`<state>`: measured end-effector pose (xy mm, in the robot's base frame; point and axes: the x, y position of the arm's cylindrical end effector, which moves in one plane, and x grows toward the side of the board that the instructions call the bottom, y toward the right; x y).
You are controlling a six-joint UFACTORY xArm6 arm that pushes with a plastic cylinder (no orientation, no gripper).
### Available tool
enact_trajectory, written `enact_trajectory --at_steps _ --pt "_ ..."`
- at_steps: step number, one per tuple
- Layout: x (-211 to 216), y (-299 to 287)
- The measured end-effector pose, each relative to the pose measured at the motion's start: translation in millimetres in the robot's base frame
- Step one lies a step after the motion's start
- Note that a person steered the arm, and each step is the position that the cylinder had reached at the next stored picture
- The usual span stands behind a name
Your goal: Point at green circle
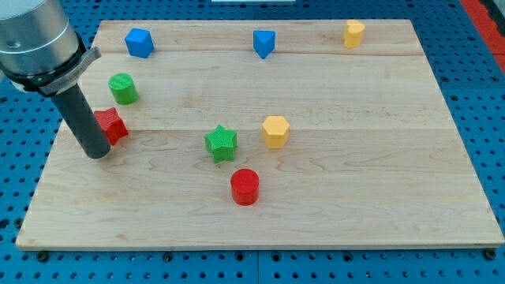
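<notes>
The green circle (123, 88) sits on the wooden board (355, 181) at the upper left. My tip (97, 153) rests on the board at the left side, below the green circle and a little to its left, apart from it. The rod stands right beside the red star (111, 125), which lies between the tip and the green circle; the rod covers the star's left edge.
A blue cube (139, 42) and a blue triangular block (263, 42) lie along the top, a yellow block (354, 33) at the top right. A green star (221, 143), a yellow hexagon (275, 131) and a red circle (245, 187) lie in the middle.
</notes>
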<state>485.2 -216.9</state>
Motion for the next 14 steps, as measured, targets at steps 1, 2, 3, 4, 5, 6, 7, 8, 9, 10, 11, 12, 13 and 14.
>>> enact_trajectory --at_steps 1,2,3,4,5,6,7,8,9,10,11,12,13,14 --pt "0 0" --pt "12 26" --pt "15 42" --pt "11 42" --pt "11 42" --pt "28 43" --pt "35 43" --pt "36 43" --pt "73 72" --pt "87 115" --pt "87 133" --pt "86 133" --pt "86 133" --pt "73 132"
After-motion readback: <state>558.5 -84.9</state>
